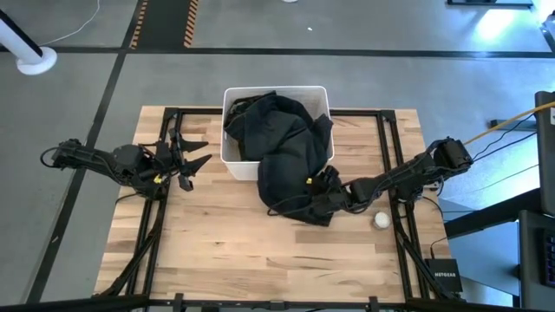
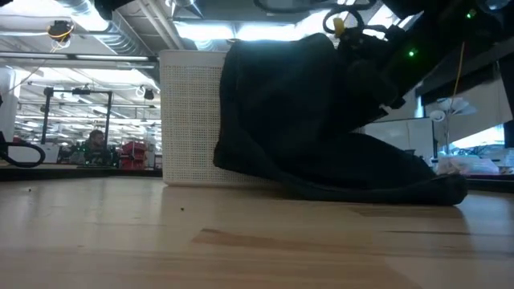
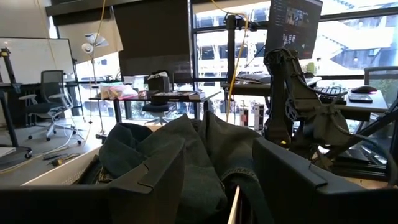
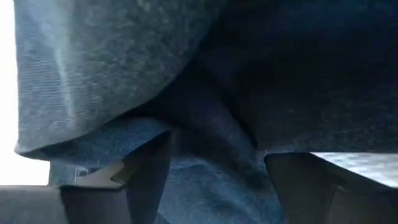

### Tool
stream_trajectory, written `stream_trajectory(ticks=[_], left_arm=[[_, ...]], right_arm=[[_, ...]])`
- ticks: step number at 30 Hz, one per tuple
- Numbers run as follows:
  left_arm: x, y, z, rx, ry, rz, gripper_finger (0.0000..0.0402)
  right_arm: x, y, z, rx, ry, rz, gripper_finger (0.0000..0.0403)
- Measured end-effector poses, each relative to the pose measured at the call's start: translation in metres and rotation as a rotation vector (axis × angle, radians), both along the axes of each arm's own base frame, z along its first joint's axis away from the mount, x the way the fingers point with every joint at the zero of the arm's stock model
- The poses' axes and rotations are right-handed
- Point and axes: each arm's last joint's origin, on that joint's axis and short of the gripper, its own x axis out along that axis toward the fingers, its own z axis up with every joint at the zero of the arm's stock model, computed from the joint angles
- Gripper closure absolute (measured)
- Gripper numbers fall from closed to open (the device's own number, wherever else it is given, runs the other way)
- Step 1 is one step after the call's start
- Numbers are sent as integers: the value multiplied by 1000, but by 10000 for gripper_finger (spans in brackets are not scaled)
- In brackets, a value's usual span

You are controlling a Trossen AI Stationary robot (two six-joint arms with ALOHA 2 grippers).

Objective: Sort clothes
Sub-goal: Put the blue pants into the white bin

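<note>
A heap of dark clothes (image 1: 277,130) fills the white bin (image 1: 277,89). One dark garment (image 1: 290,178) spills over the bin's near wall and its lower part rests on the table; it also shows in the low view (image 2: 337,144). My right gripper (image 1: 328,201) is low at this garment's near right edge, open, with fabric between its fingers (image 4: 217,168). My left gripper (image 1: 192,165) is open and empty just left of the bin, facing the heap of clothes (image 3: 168,155). No yellow, pink, maroon or striped garment shows. My right gripper is open with a bunched fold of the dark garment (image 4: 211,134) lying between its two fingers (image 4: 152,180). It comes slanting down from the table's right side. The fold sags over the fingers; the garment's lower part rests on the table.
A small white ball (image 1: 381,220) lies on the table right of the garment, near my right arm. The wooden table's near half (image 1: 260,260) is bare. Black frame rails (image 1: 165,217) run along both sides of the table.
</note>
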Motion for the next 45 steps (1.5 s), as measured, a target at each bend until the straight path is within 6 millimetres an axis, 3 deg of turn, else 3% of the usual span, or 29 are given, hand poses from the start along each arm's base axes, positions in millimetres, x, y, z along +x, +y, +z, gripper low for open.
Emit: stream_trajectory(ticks=[5, 13, 18, 22, 29, 37, 45], left_arm=[[0, 0, 0, -1, -2, 0, 219], [0, 0, 0, -5, -6, 0, 219], [0, 0, 0, -5, -6, -1, 219], [0, 0, 0, -5, -6, -1, 219], [0, 0, 0, -5, -6, -1, 219], [0, 0, 0, -4, -6, -1, 219], [0, 0, 0, -2, -5, 0, 219]], right_arm=[[8, 4, 6, 72, -86, 65, 180], [26, 12, 29, 86, -217, 203, 384], [40, 17, 57, 63, -327, 268, 372], [51, 20, 83, 14, -387, 307, 392], [66, 18, 143, -127, -514, 272, 387], [75, -13, 216, -335, -611, 165, 394], [69, -67, 275, -551, -623, -27, 396]])
